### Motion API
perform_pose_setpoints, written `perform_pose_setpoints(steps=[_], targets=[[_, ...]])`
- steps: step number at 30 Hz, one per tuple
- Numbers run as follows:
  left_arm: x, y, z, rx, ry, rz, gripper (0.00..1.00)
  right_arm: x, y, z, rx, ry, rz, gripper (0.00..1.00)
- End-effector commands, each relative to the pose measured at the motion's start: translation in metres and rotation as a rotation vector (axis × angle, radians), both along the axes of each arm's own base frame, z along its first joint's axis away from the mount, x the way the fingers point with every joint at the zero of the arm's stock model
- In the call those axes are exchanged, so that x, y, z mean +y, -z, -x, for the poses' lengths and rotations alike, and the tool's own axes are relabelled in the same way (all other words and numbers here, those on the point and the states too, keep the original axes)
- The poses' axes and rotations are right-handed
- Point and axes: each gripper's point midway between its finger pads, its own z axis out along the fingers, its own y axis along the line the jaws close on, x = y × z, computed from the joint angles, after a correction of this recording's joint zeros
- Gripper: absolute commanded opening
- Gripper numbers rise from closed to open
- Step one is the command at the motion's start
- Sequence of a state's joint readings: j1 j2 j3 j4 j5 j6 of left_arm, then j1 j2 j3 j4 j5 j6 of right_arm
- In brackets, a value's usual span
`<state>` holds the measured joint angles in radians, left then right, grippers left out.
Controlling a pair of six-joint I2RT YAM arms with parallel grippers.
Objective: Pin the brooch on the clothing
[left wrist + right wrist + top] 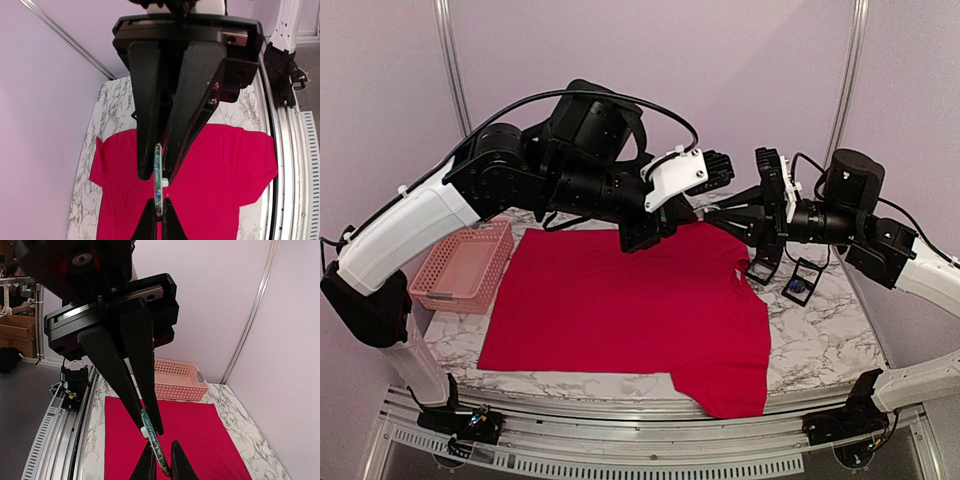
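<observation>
Claw status, left arm: the left claw (157,176) has its fingers closed flat on the brooch (158,192), a thin flat piece with a blue-green pattern, seen edge-on in both wrist views. The right claw (163,450) has its fingers drawn in to a narrow gap, with the tips parting around the opposite end of the same brooch. The two claws meet tip to tip in the air with the brooch spanning between them. They are raised above the far right part of the clothing, and the brooch is clear of the fabric.

Near edge: both arm bases sit on a rail along this edge.

Centre: the bright red T-shirt (620,300) lies spread flat on the marble-patterned tabletop (820,340). Its neck opening faces the right edge and its hem faces the left edge. One sleeve reaches the near edge toward the near right corner.

Right edge: two small black-framed cases stand near each other just beside the neck opening. The outer case (801,283) shows something blue inside. The contents of the inner case (763,268) cannot be made out.

Far left corner: a pink plastic basket (460,270) sits just beside the far corner of the T-shirt's hem.
</observation>
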<state>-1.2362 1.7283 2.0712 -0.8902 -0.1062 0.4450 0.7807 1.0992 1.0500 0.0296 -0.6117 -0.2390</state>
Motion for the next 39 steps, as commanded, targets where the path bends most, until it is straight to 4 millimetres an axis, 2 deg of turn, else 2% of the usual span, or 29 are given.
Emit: perform_pose_setpoints(steps=[1,3,10,14,23,29,35,37,39], targets=[[-0.024,0.004,0.045,0.036,0.159,0.009,0.0,-0.003,-0.009,-0.027,0.025,0.139,-0.026,0.1],[-0.023,0.004,0.044,0.033,0.155,0.007,0.0,-0.003,-0.008,-0.026,0.028,0.138,-0.026,0.12],[-0.022,0.002,0.032,0.017,0.096,0.016,0.0,-0.003,0.001,-0.015,0.013,0.083,0.013,0.37],[-0.017,0.003,0.021,-0.004,0.065,0.008,0.0,-0.008,0.003,-0.001,-0.002,0.04,0.026,0.45],[-0.013,0.006,0.013,-0.06,0.036,-0.016,0.0,-0.021,0.004,0.025,-0.009,-0.03,0.069,0.62],[-0.008,0.003,0.004,-0.144,0.005,-0.032,0.0,-0.026,0.015,0.044,-0.009,-0.107,0.11,0.64],[-0.006,0.008,0.01,-0.21,0.021,-0.068,0.0,-0.03,0.004,0.043,-0.046,-0.073,0.073,0.61],[-0.006,0.008,0.011,-0.238,0.026,-0.078,0.0,-0.033,-0.003,0.036,-0.066,-0.017,0.051,0.55],[-0.006,0.007,0.014,-0.246,0.034,-0.078,0.0,-0.035,-0.006,0.022,-0.074,0.061,0.033,0.41]])
